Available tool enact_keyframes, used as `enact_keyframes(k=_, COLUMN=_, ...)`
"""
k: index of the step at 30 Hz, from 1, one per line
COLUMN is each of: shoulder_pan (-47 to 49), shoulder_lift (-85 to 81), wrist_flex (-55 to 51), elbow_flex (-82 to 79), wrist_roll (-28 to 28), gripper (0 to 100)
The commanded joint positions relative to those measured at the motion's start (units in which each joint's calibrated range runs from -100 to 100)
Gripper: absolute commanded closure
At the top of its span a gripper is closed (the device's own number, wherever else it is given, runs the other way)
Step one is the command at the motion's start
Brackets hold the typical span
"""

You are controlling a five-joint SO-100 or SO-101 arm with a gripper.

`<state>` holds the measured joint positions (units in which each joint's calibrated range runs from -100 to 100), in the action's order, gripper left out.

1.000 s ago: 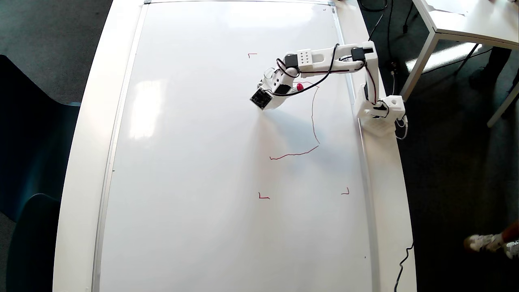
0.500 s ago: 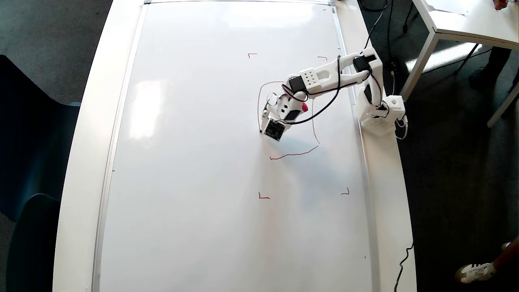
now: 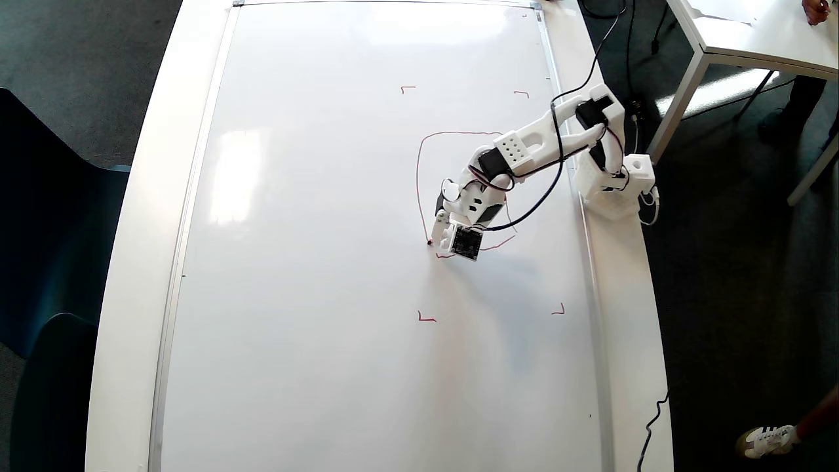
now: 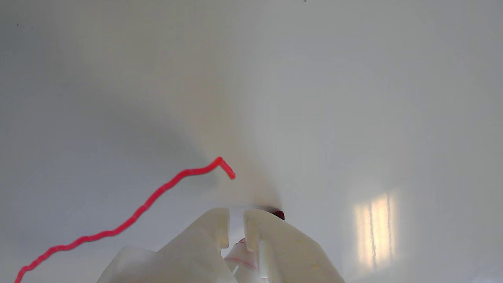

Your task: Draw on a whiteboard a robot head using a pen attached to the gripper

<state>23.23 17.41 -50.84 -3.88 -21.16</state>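
Observation:
In the overhead view the whiteboard [image 3: 314,262] fills most of the white table. On it is part of the robot head [image 3: 418,183]: a red outline running along the top and down the left side, with a wavy bottom stroke mostly under the arm. The gripper [image 3: 442,235] hangs over the outline's lower left corner, shut on the pen [image 3: 430,242], whose tip touches the board there. In the wrist view the white fingers [image 4: 212,232] stand close together around the pen [image 4: 239,255], with the dark red tip [image 4: 278,214] just past them. A red stroke [image 4: 157,194] ends a short way ahead of the gripper [image 4: 235,232].
Small red corner marks [image 3: 426,318] [image 3: 558,311] [image 3: 408,88] [image 3: 521,94] frame the drawing area. The arm's base [image 3: 616,187] stands on the table's right edge, with black cables trailing off. A second table [image 3: 754,33] stands at top right, a dark chair [image 3: 46,275] on the left, and a shoe [image 3: 763,440] at lower right.
The gripper has swept from the upper part of the drawing area downward in the overhead view. A red line now runs across the top and down the left side behind the pen.

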Motion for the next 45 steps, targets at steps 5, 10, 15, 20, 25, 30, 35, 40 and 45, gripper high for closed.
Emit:
enact_keyframes(k=5, shoulder_pan=2.6, shoulder_lift=-0.6, wrist_flex=0.2, elbow_flex=1.1, wrist_roll=-0.4, gripper=99)
enact_keyframes(k=10, shoulder_pan=3.6, shoulder_lift=-0.7, wrist_flex=0.5, elbow_flex=1.2, wrist_roll=-0.4, gripper=99)
enact_keyframes(k=15, shoulder_pan=2.0, shoulder_lift=-1.4, wrist_flex=-0.7, elbow_flex=4.3, wrist_roll=-0.3, gripper=99)
enact_keyframes(k=20, shoulder_pan=1.4, shoulder_lift=-7.0, wrist_flex=-2.2, elbow_flex=2.7, wrist_roll=-0.2, gripper=99)
enact_keyframes(k=25, shoulder_pan=1.4, shoulder_lift=-9.1, wrist_flex=-2.6, elbow_flex=-1.9, wrist_roll=-0.2, gripper=99)
enact_keyframes(k=30, shoulder_pan=1.0, shoulder_lift=-9.1, wrist_flex=-2.7, elbow_flex=-4.0, wrist_roll=-0.2, gripper=99)
enact_keyframes(k=35, shoulder_pan=-0.5, shoulder_lift=-9.1, wrist_flex=-2.9, elbow_flex=-5.2, wrist_roll=-0.3, gripper=99)
enact_keyframes(k=40, shoulder_pan=-1.0, shoulder_lift=-8.3, wrist_flex=-2.9, elbow_flex=-5.7, wrist_roll=-0.3, gripper=99)
enact_keyframes(k=45, shoulder_pan=-0.8, shoulder_lift=-8.2, wrist_flex=-2.1, elbow_flex=-7.9, wrist_roll=-0.3, gripper=99)
